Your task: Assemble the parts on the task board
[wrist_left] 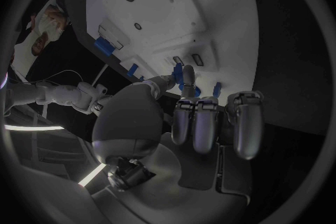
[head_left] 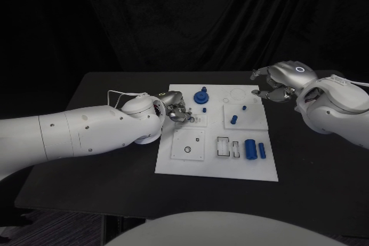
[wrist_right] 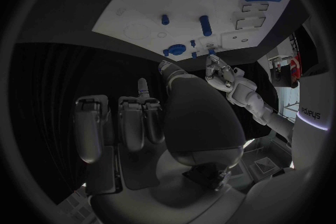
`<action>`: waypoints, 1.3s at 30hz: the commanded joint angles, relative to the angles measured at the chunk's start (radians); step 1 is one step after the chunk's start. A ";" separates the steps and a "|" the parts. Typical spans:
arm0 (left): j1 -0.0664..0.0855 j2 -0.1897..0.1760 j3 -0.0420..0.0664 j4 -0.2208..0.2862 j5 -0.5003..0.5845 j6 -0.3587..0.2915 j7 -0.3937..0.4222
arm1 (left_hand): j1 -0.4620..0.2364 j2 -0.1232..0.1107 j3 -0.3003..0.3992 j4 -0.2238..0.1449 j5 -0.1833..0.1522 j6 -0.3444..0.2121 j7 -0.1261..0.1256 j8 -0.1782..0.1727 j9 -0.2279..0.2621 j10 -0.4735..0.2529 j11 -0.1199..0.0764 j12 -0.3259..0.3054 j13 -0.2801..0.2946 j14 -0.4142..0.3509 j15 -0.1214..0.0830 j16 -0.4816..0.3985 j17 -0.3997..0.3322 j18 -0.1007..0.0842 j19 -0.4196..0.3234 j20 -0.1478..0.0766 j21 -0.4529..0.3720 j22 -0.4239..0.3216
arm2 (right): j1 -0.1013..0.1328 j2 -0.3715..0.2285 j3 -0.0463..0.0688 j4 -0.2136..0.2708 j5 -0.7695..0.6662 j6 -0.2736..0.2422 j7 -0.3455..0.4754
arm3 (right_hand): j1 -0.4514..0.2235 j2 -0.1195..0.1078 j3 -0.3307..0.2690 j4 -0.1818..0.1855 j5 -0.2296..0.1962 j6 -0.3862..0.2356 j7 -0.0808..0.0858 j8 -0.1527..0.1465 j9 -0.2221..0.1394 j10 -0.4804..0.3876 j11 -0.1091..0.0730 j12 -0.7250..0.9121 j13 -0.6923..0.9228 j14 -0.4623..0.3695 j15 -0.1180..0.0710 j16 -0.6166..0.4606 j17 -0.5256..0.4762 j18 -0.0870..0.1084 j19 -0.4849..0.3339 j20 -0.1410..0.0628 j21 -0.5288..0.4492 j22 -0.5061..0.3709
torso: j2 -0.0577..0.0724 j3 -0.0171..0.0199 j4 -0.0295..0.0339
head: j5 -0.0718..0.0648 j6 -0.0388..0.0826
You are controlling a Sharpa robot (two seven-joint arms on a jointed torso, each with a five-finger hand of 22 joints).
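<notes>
The white task board lies mid-table. My left hand hangs over its far left corner, and in the left wrist view its thumb and one fingertip pinch a small blue part while the other fingers curl in. A blue round part with a peg stands just beyond that hand. A blue peg and a smaller blue piece stand farther right. Two blue cylinders lie near the board's right edge. My right hand hovers off the far right corner, fingers curled on nothing.
The board carries square plates with a round hole and rectangular slots. Bare black table surrounds the board. My left forearm reaches in over the board's left side.
</notes>
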 commanded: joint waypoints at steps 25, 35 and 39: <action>-0.002 0.045 0.001 -0.029 -0.008 0.031 -0.008 | 0.001 0.001 0.037 -0.043 0.004 0.018 -0.006 -0.005 -0.003 0.104 -0.004 0.003 0.261 0.104 -0.004 0.003 0.263 0.000 0.023 -0.007 0.007 0.146 | -0.002 0.001 0.001 -0.002 -0.006 0.001 -0.023 | 0.002 0.007 -0.001 -0.007 -0.001 0.007 0.000 0.003 0.000 0.104 -0.005 0.003 0.263 0.104 -0.003 0.003 0.263 -0.008 0.102 -0.001 0.003 0.263 | 0.000 0.0010 -0.0027 | -0.006 0.000; -0.003 0.049 0.001 -0.040 -0.008 0.054 -0.018 | -0.001 0.002 0.037 -0.042 0.002 0.019 -0.006 -0.007 -0.004 0.104 -0.005 0.003 0.261 0.104 -0.005 0.003 0.263 0.000 0.021 -0.008 0.005 0.144 | -0.003 0.002 0.001 -0.004 -0.006 0.002 -0.024 | 0.003 0.007 0.000 -0.008 -0.001 0.009 0.000 0.004 0.000 0.104 -0.005 0.003 0.263 0.104 -0.003 0.003 0.263 -0.008 0.102 -0.002 0.003 0.263 | 0.000 0.0007 -0.0017 | -0.006 0.000; -0.003 0.051 0.001 -0.044 -0.008 0.057 -0.017 | -0.002 0.002 0.036 -0.042 0.001 0.019 -0.005 -0.008 -0.004 0.104 -0.005 0.003 0.261 0.104 -0.005 0.003 0.263 0.001 0.021 -0.008 0.004 0.143 | -0.004 0.002 0.001 -0.004 -0.006 0.001 -0.023 | 0.003 0.007 0.000 -0.008 -0.001 0.009 0.000 0.004 0.000 0.104 -0.005 0.003 0.263 0.104 -0.003 0.003 0.263 -0.008 0.102 -0.002 0.003 0.263 | 0.000 0.0004 -0.0023 | -0.005 0.000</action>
